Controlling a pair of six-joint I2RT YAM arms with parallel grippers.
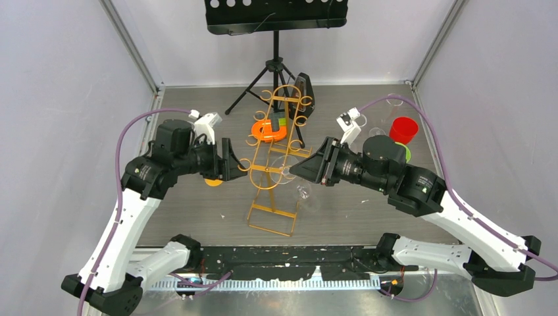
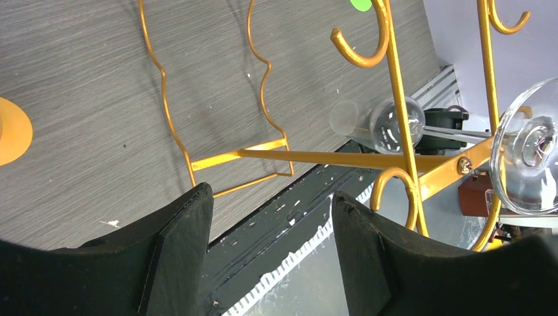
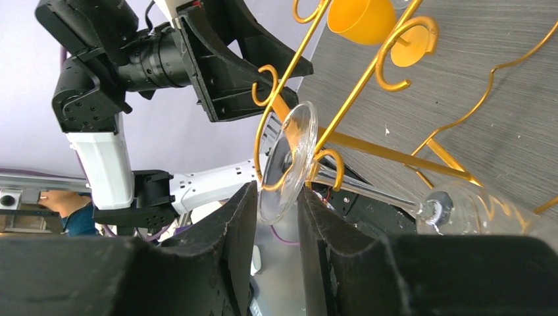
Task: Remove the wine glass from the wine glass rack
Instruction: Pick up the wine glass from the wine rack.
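The gold-orange wire rack with scroll hooks [image 2: 329,158] stands at the middle of the grey wood-grain surface [image 1: 197,217]. The clear wine glass [image 3: 287,161] hangs from its near hooks. The right pincer [image 3: 273,194] sits narrow around the foot's rim; I cannot tell whether it is clamped. The left pincer [image 2: 271,197] gapes wide and empty beside the rack's left rail.

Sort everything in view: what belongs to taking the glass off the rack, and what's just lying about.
Job: wine glass, wine glass rack, right end effector, left end effector.
Lying about: music stand, red cup, yellow cup, orange ring.
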